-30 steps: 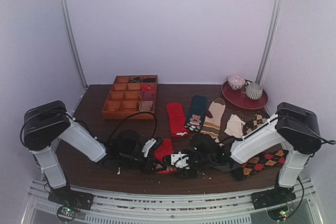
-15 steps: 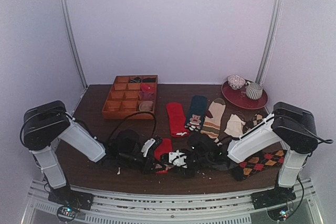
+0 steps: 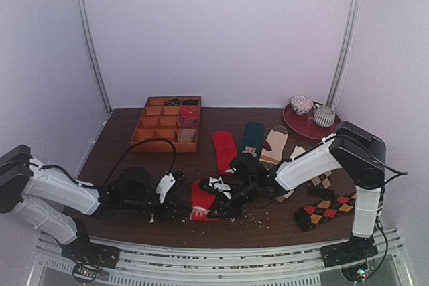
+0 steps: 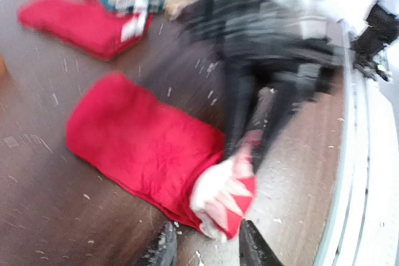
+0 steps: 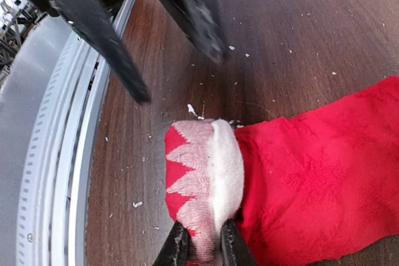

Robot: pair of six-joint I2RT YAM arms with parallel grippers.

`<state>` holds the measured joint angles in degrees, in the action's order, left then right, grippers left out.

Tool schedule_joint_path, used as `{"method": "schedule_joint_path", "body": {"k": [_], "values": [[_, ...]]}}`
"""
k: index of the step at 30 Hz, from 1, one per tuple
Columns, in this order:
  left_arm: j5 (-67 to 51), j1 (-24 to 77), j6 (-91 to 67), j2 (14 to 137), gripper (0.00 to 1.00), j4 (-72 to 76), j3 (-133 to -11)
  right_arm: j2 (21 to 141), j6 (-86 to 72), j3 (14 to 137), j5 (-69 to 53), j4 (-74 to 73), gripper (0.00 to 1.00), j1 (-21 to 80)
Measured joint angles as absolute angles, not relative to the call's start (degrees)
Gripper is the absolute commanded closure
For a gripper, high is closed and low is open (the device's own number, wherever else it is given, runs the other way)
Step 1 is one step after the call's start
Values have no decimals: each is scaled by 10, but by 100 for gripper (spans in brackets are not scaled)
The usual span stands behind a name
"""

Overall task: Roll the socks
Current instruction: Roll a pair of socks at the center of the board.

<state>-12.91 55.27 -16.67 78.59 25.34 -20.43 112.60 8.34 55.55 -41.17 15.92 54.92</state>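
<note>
Tray compartments with rolled socks; plate with bowl, cup.

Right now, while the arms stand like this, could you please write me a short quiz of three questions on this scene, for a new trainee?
1. True or false: the right gripper pinches the cream patterned end of the red sock.
2. Choose one: where on the table does the wooden tray stand? A) at the near right; B) at the far left; C) between the two arm bases.
3. Short answer: how many vessels stand on the red plate?

Key: 1 true; 2 B; 3 two.
</note>
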Motion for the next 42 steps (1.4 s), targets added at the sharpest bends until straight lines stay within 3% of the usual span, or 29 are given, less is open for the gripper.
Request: {"method": "schedule_joint_path", "body": {"k": [3,6,8,15,22,27,36,42], "values": [[-125,555,-118,731,63,293,-168,1147,49,585,-459,117,89,532],[-128,557,-72,741,49,332,-163,1166,17,620,-492,66,88,520],[-133,558,-50,765,47,362,-163,1174,3,638,-505,37,89,515],[-155,565,-1,850,22,412,-169,1192,-18,688,-516,-52,89,510],[-171,567,27,888,23,437,-174,1199,-20,707,-519,-87,89,507],[-176,568,34,925,35,446,-180,1206,-20,717,-529,-100,89,507],[-175,574,36,954,32,469,-200,1208,-22,719,-539,-118,89,503],[-176,575,40,956,44,471,-205,1210,-22,721,-543,-120,90,501]]}}
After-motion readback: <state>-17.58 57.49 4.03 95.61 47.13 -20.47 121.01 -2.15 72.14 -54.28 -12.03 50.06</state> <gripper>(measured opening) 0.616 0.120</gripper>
